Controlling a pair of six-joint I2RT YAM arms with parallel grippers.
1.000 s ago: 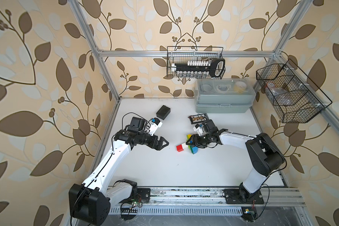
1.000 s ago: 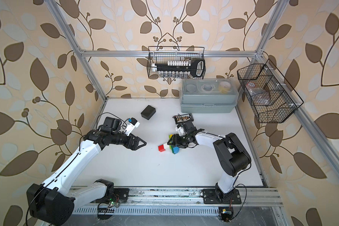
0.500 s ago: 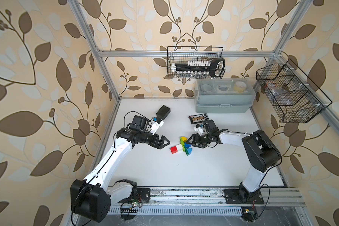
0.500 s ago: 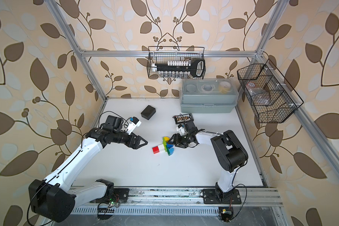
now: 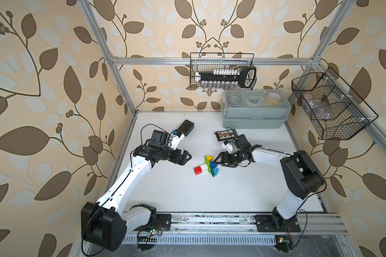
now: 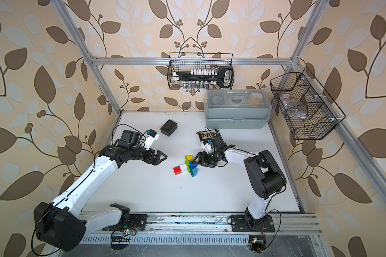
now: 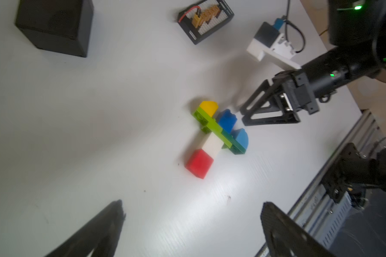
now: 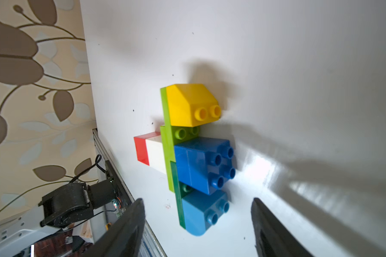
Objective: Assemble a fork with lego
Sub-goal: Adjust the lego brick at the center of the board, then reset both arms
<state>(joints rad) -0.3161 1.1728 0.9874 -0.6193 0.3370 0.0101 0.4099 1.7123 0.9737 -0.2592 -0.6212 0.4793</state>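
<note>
Overhead stereo pair, two wrist close-ups

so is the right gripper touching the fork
Apart. The right wrist view shows bare table between the right gripper and the fork on both sides.

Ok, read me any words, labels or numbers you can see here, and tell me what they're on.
No text here can be read.
A small white label on the side of the tray: too blurred to read.
No writing shows on the fork or the box.
</note>
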